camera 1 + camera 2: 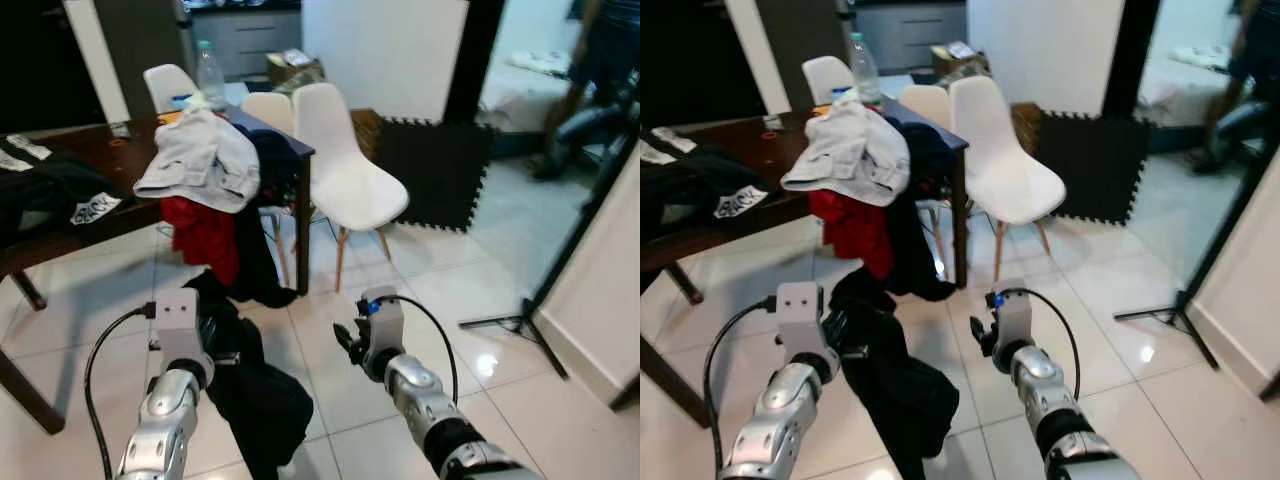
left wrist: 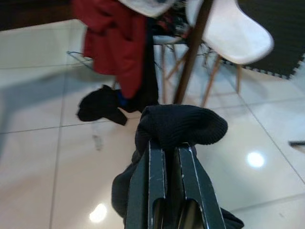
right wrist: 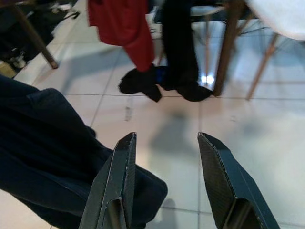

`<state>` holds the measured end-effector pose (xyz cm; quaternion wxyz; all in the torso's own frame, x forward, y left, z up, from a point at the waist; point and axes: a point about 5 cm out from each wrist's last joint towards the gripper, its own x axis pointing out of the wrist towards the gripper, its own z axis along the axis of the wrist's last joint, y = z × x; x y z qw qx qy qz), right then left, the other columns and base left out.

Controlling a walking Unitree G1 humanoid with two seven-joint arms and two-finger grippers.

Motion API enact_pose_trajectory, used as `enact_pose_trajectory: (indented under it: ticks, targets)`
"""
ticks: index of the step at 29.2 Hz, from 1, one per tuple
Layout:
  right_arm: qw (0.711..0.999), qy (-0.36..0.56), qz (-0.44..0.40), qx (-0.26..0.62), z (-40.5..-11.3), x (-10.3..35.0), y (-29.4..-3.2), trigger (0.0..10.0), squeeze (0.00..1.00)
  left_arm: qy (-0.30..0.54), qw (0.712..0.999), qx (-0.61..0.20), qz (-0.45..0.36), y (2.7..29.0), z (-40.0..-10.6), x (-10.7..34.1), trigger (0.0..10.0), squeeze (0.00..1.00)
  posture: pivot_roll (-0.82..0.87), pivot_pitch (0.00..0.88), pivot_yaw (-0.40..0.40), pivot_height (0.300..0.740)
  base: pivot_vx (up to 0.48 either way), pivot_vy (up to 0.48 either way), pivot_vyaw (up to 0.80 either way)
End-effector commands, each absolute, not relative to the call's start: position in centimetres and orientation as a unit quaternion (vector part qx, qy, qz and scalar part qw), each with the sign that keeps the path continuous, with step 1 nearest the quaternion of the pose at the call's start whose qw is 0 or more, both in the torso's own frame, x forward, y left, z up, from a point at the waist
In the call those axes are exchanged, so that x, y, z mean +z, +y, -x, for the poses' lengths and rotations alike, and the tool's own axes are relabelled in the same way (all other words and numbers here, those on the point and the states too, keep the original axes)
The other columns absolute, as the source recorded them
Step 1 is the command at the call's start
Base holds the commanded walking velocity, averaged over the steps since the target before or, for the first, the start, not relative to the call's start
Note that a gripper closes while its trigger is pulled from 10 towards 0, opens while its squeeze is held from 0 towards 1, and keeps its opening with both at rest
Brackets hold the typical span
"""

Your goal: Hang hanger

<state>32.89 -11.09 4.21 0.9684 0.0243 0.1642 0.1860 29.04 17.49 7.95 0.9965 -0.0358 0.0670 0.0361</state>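
Left gripper (image 2: pixel 164 157): 2 fingers pressed nearly together, clamped on a fold of a black garment (image 1: pixel 255 385). The garment hangs from that grip down toward the tiled floor (image 1: pixel 420 300), bunched just beside the left arm. No hanger can be made out in the garment; cannot tell if one is inside.

Right gripper (image 3: pixel 167 176): fingers spread wide, holding nothing, held over the floor just beside the hanging garment.

Dark wooden table (image 1: pixel 90 150) ahead on the robot's left. At its near right corner lies a heap: grey-white garment (image 1: pixel 200 155) on top, red cloth (image 1: pixel 205 235) and dark cloth draped over the edge to the floor. Plastic bottle (image 1: pixel 209 72) near the far edge. White chair (image 1: pixel 345 170) just beside that corner. Black foam mat (image 1: pixel 435 170) farther off, right.
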Motion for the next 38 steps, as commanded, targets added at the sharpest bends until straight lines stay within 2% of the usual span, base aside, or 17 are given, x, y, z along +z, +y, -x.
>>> enact_pose_trajectory:
  ticks: [1, 8, 12, 14, 16, 19, 21, 24, 27, 29, 34, 38]
  targets:
    - [0.970, 0.160, -0.035, 0.182, -33.0, 4.4, -10.6, 10.0, 0.00, 0.053, 0.997, 0.043, 0.029, 18.1, -29.2, 8.7, 10.0, 0.00, 0.14, 0.001, 0.008, 0.740, 0.480, 0.000, 0.00]
    - [0.970, 0.160, -0.047, 0.176, -33.1, 4.5, -10.7, 10.0, 0.00, 0.046, 0.998, 0.045, 0.023, 18.4, -29.3, 9.3, 10.0, 0.00, 0.15, 0.004, 0.008, 0.740, 0.480, 0.000, 0.00]
    - [0.970, 0.160, -0.048, 0.176, -33.2, 4.5, -10.6, 10.0, 0.00, 0.018, 0.999, 0.041, 0.011, 18.7, -30.2, 11.1, 10.0, 0.00, 0.15, 0.008, 0.004, 0.740, 0.480, 0.000, 0.00]
    - [0.970, 0.159, -0.052, 0.175, -33.2, 4.6, -10.5, 10.0, 0.00, -0.034, 0.999, 0.035, 0.004, 19.0, -31.6, 14.5, 10.0, 0.00, 0.15, 0.008, 0.004, 0.740, 0.480, 0.000, 0.00]
    - [0.971, 0.158, -0.053, 0.174, -33.2, 4.7, -10.5, 10.0, 0.00, -0.050, 0.998, 0.033, 0.002, 19.0, -32.0, 15.7, 10.0, 0.00, 0.15, 0.008, 0.004, 0.740, 0.480, 0.000, 0.00]
    - [0.971, 0.154, -0.057, 0.171, -33.4, 4.8, -10.4, 10.0, 0.00, -0.126, 0.992, 0.016, -0.017, 19.0, -33.5, 21.1, 10.0, 0.00, 0.16, 0.006, 0.000, 0.740, 0.480, 0.000, 0.00]
    - [0.971, 0.154, -0.057, 0.171, -33.4, 4.8, -10.4, 10.0, 0.00, -0.126, 0.992, 0.016, -0.017, 19.0, -33.5, 21.1, 10.0, 0.00, 0.16, 0.006, 0.000, 0.740, 0.480, 0.000, 0.00]
    - [0.972, 0.151, -0.059, 0.171, -33.5, 5.0, -10.4, 10.0, 0.00, -0.201, 0.979, 0.009, -0.026, 19.4, -34.6, 27.0, 10.0, 0.00, 0.16, 0.003, -0.008, 0.740, 0.480, 0.000, 0.00]
    - [0.972, 0.150, -0.059, 0.171, -33.6, 5.1, -10.4, 10.0, 0.00, -0.225, 0.974, 0.005, -0.036, 19.6, -34.9, 29.2, 10.0, 0.00, 0.17, 0.000, -0.013, 0.740, 0.480, 0.000, 0.00]
    - [0.972, 0.149, -0.062, 0.169, -33.7, 5.2, -10.4, 10.0, 0.00, -0.277, 0.959, 0.000, -0.052, 19.9, -35.5, 34.0, 10.0, 0.00, 0.17, 0.000, -0.014, 0.740, 0.480, 0.000, 0.00]
    - [0.973, 0.146, -0.066, 0.166, -33.8, 5.4, -10.5, 10.0, 0.00, -0.320, 0.946, -0.004, -0.059, 19.9, -35.6, 37.9, 10.0, 0.00, 0.17, 0.000, -0.011, 0.740, 0.480, 0.000, 0.00]
    - [0.973, 0.145, -0.066, 0.165, -33.9, 5.5, -10.5, 10.0, 0.00, -0.333, 0.941, -0.013, -0.061, 19.5, -35.6, 39.3, 10.0, 0.00, 0.17, 0.000, -0.009, 0.740, 0.480, 0.000, 0.00]
